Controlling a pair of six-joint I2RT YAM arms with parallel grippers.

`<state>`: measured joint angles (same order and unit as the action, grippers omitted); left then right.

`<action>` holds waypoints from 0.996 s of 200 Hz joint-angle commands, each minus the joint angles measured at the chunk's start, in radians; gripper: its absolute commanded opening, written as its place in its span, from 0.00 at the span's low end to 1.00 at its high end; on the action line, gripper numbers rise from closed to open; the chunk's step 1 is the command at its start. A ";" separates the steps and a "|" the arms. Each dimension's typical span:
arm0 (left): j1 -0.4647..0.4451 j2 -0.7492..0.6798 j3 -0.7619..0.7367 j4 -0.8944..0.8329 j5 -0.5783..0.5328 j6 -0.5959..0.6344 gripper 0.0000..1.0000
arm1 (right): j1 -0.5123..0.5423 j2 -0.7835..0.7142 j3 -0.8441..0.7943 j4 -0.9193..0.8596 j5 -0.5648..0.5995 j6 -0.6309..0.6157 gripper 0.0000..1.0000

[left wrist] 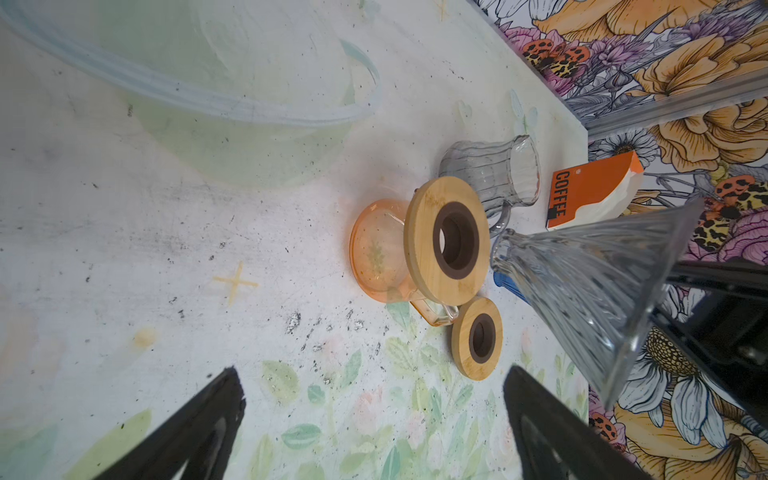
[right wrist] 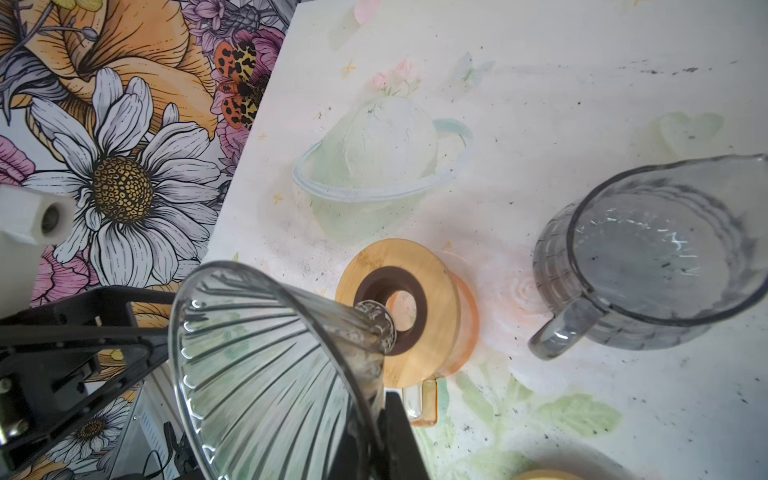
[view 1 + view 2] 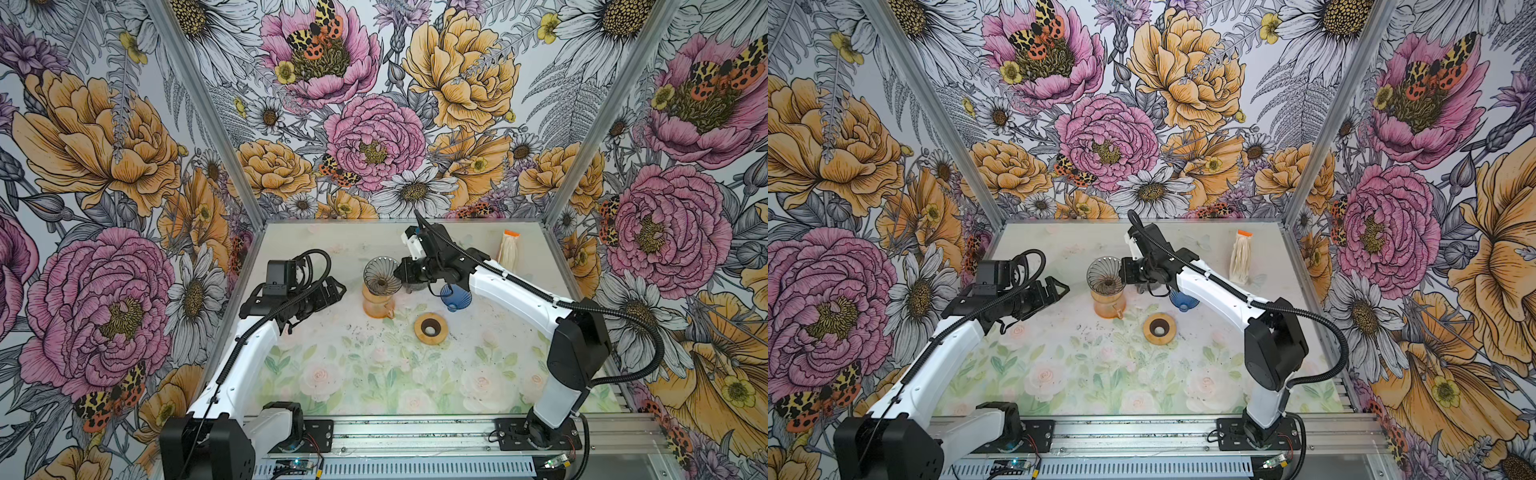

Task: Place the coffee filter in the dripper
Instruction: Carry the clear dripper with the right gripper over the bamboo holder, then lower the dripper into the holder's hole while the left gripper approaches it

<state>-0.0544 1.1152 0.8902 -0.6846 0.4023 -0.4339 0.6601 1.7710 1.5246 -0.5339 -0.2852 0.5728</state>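
Note:
A ribbed grey glass dripper (image 3: 382, 272) (image 3: 1105, 277) hangs tilted over an orange glass carafe (image 3: 376, 305) (image 1: 376, 249). My right gripper (image 3: 401, 271) (image 2: 374, 415) is shut on the dripper's (image 2: 270, 365) rim. The dripper's (image 1: 590, 282) stem points at the hole of the wooden ring (image 2: 440, 299) (image 1: 419, 232) on the carafe, a little apart from it. Its cone is empty. The coffee filter pack (image 3: 509, 249) (image 3: 1241, 257) (image 1: 590, 195), orange and white, lies at the back right. My left gripper (image 3: 332, 291) (image 1: 374, 415) hovers open left of the carafe, holding nothing.
A loose wooden ring (image 3: 419, 328) (image 3: 1148, 328) (image 1: 460, 336) lies in front of the carafe. A blue dripper (image 3: 455, 297) (image 3: 1183, 301) sits under the right arm. A grey glass pitcher (image 1: 490, 174) (image 2: 648, 257) stands behind it. Floral walls close in the table (image 3: 374, 374).

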 commanded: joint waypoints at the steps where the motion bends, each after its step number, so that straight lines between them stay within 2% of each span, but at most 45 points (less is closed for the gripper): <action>1: -0.012 0.012 0.030 -0.002 -0.037 0.030 0.99 | -0.004 0.024 0.065 0.029 -0.017 0.034 0.00; 53: -0.031 0.020 0.026 -0.001 -0.054 0.032 0.99 | -0.004 0.082 0.085 0.016 -0.058 0.093 0.00; 199: -0.045 0.061 0.066 0.008 -0.057 0.045 0.99 | 0.027 0.120 0.078 -0.121 0.035 0.145 0.00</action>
<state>-0.0910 1.1786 0.9112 -0.6849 0.3653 -0.4110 0.6762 1.8771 1.5749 -0.6182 -0.2695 0.7002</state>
